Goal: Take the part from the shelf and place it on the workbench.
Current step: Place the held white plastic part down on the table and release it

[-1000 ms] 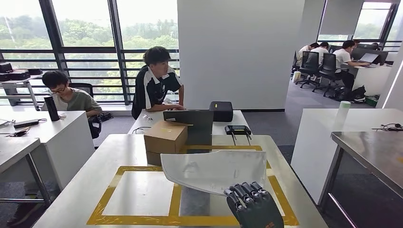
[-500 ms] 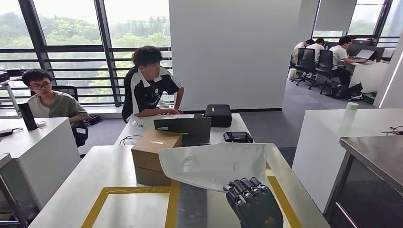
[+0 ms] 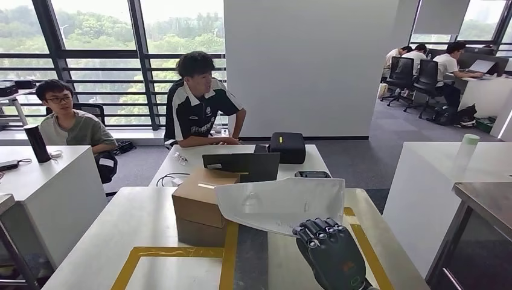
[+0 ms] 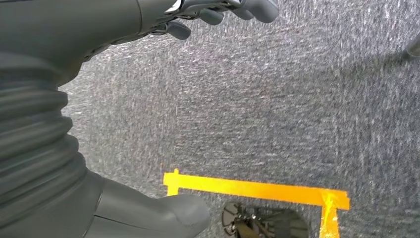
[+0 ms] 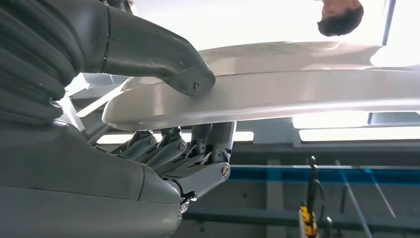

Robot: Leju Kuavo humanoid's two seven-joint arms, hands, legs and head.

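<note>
cardboard box [image 3: 203, 203] on tabletop [image 3: 130, 220] beside yellow tape [image 3: 229, 254], laptop [image 3: 243, 166] and black case [image 3: 287, 147] behind, two people seated

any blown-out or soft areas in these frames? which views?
Head view: windows bright, treetops partly washed out; the white part stays readable. Right wrist view: backlit, background clipped to white above the part, right hand dark against it. Left wrist view: evenly lit carpet, left hand slightly soft.
</note>
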